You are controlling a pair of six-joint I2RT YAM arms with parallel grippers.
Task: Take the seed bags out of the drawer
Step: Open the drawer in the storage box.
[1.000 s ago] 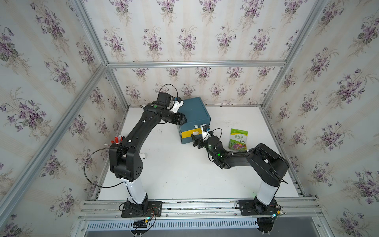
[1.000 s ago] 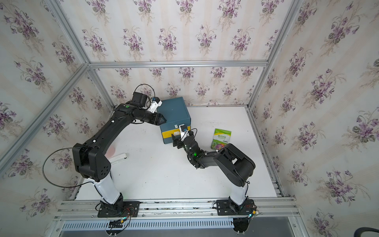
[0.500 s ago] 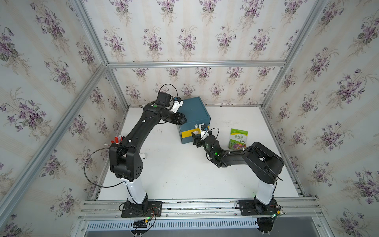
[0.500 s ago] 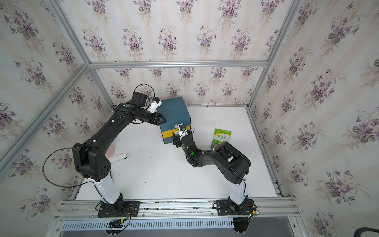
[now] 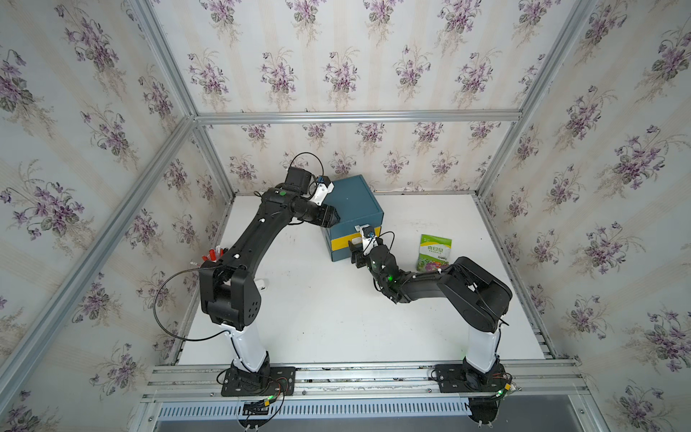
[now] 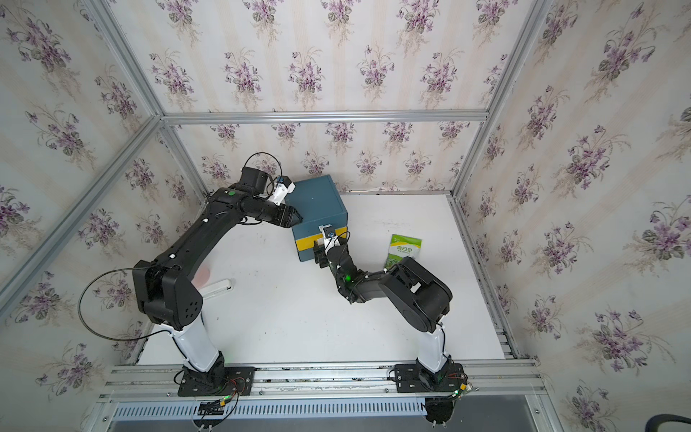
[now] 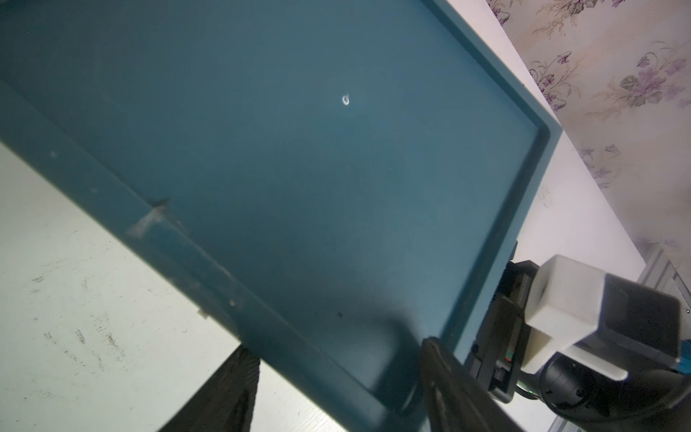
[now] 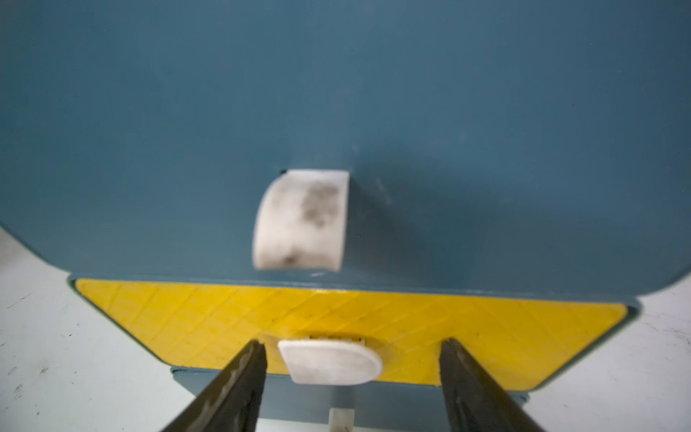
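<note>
Seed bags: one (image 5: 433, 251) lies flat on the worktop (image 5: 336, 318) near its right edge, green and white; any others are out of sight, and I judge them shut inside the yellow drawer (image 8: 168, 310) of the blue cabinet (image 5: 355, 198), which stands at the middle of the far edge; opening that drawer looks like the step in hand; the right gripper (image 8: 351, 344) holds nothing, its jaws apart on either side of the white handle tab (image 8: 331, 361); next they must close on the tab and pull toward the near edge; the left gripper (image 5: 334, 217) has its jaws astride the cabinet's top corner; whether they clamp it I cannot tell; counted: one bag, one cabinet, one yellow drawer, two grippers.
</note>
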